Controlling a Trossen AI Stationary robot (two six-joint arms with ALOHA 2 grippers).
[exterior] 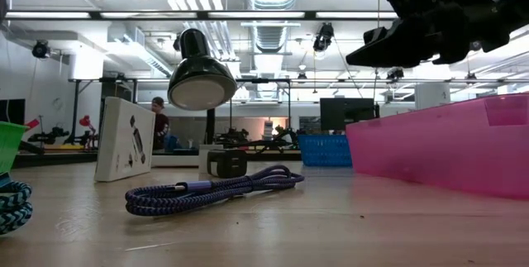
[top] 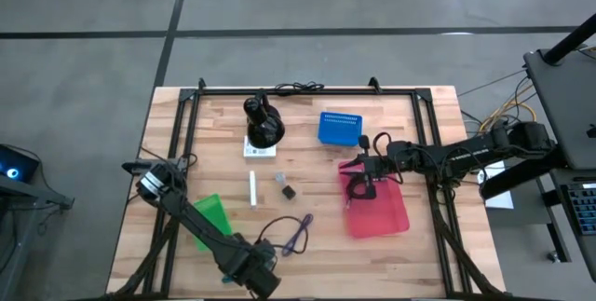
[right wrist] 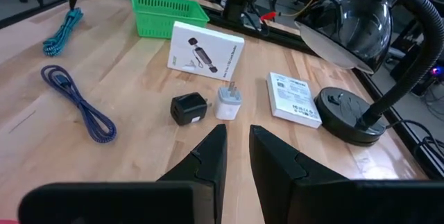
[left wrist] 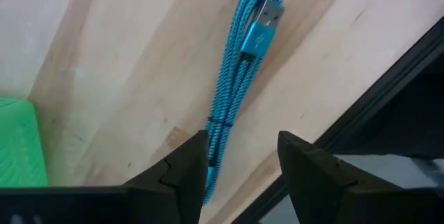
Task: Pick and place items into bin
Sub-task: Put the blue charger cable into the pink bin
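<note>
Wooden table (top: 391, 254), scattered items, pink bin (top: 377, 210).
Left tool (left wrist: 243, 172), released, straddles teal braided cable (left wrist: 239, 78); closing off-centre could miss it. Right tool (right wrist: 236, 148): nearly clenched, empty.

Teal braided cable (left wrist: 239, 85) with metallic teal plug; purple-blue braided cable (right wrist: 78, 104); green ribbed basket (right wrist: 166, 12); blue basket (top: 339, 128); pink bin (top: 376, 207); black charger block (right wrist: 189, 108); white adapter (right wrist: 229, 101); black lamp (right wrist: 354, 40); pale wooden table (top: 400, 254).

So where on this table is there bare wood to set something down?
Bare wood lies along the front edge between the purple cable and the pink bin, and in the back left corner beyond the lamp. The middle is only partly taken: upright white box, black charger, white adapter.
</note>
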